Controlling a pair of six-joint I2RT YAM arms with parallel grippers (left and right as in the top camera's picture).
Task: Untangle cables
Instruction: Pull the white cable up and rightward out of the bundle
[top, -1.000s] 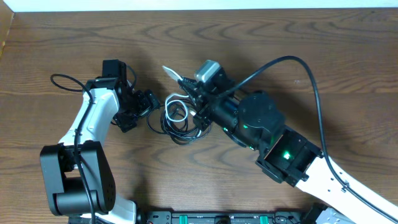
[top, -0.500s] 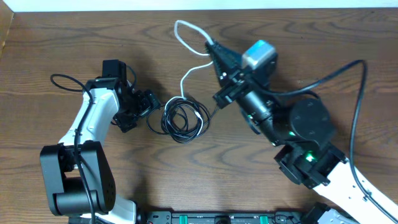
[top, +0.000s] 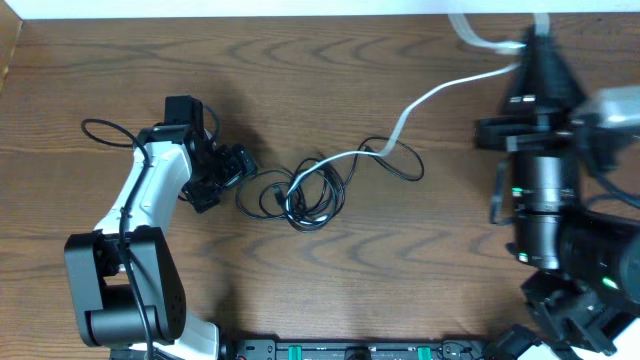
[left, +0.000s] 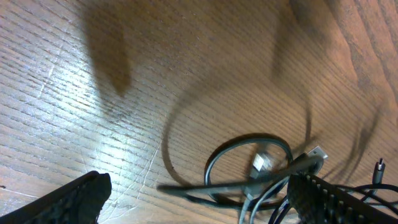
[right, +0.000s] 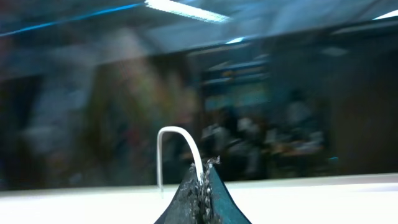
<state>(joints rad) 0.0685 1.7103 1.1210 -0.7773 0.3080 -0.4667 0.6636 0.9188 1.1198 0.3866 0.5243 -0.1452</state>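
A tangle of black cables (top: 312, 197) lies coiled at the table's middle. One black loop (top: 405, 162) trails off to its right. The white cable (top: 430, 94) runs from the coil up and rightward to my right gripper (top: 530, 42), which is shut on it at the far right edge of the table. In the right wrist view the white cable (right: 181, 138) arches out of the shut gripper (right: 203, 177). My left gripper (top: 238, 168) stands open just left of the coil. From the left wrist, black cables (left: 249, 163) and a plug end (left: 316, 152) lie between and ahead of its wide-open fingers (left: 68, 200).
The left arm's own black wire (top: 100, 130) loops over the table at the far left. A white wall edge (top: 300, 8) borders the table's far side. Bare wooden tabletop (top: 330, 290) surrounds the coil.
My right arm has swung up and to the right, drawing the white cable out of the coil into a long line. The coil has shifted and loosened. The left arm has not moved.
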